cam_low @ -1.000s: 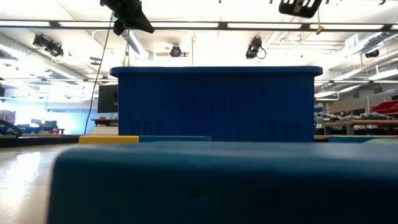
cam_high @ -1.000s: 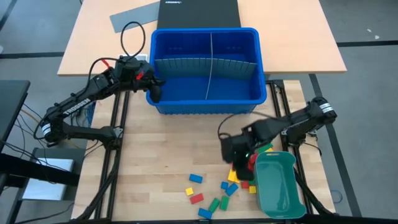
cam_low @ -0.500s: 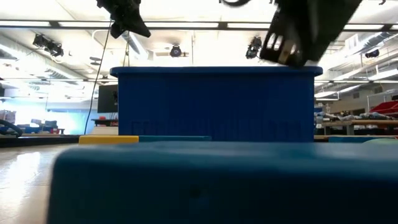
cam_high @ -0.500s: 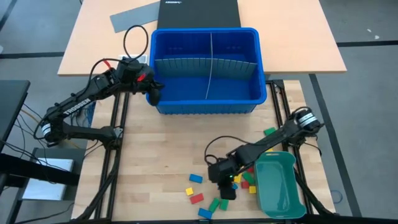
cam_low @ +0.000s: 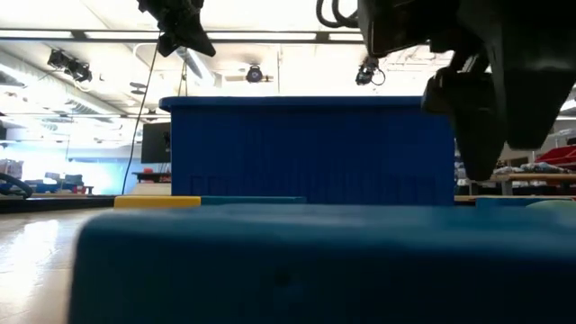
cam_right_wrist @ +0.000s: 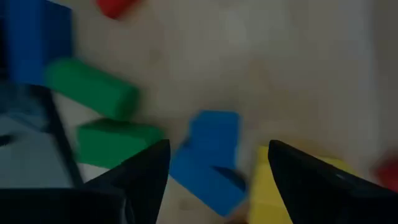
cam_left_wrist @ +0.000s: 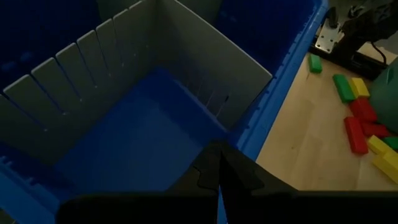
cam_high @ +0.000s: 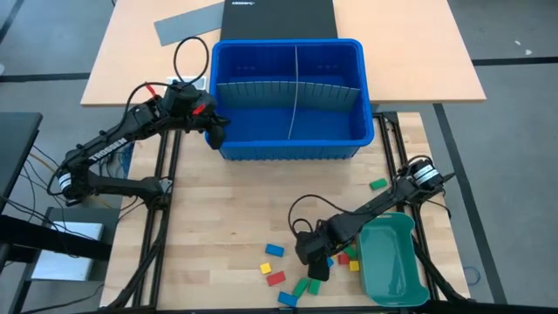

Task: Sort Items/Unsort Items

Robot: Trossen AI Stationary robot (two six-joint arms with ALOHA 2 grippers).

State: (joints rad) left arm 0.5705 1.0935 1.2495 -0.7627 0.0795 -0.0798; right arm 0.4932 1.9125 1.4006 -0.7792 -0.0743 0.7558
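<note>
With our right gripper (cam_high: 316, 267) low over the scattered blocks (cam_high: 296, 266), fingers spread and empty around a blue block (cam_right_wrist: 210, 160), we judge the crowding risky: a yellow block (cam_right_wrist: 273, 186) touches it and could be pinched or shoved along with it. Our left gripper (cam_high: 215, 133), closed and empty, waits at the blue bin (cam_high: 289, 139) rim. We count roughly a dozen blocks near the teal tray (cam_high: 389, 262) and one green block (cam_high: 377, 184) well apart; some are hidden by the arm.
</note>
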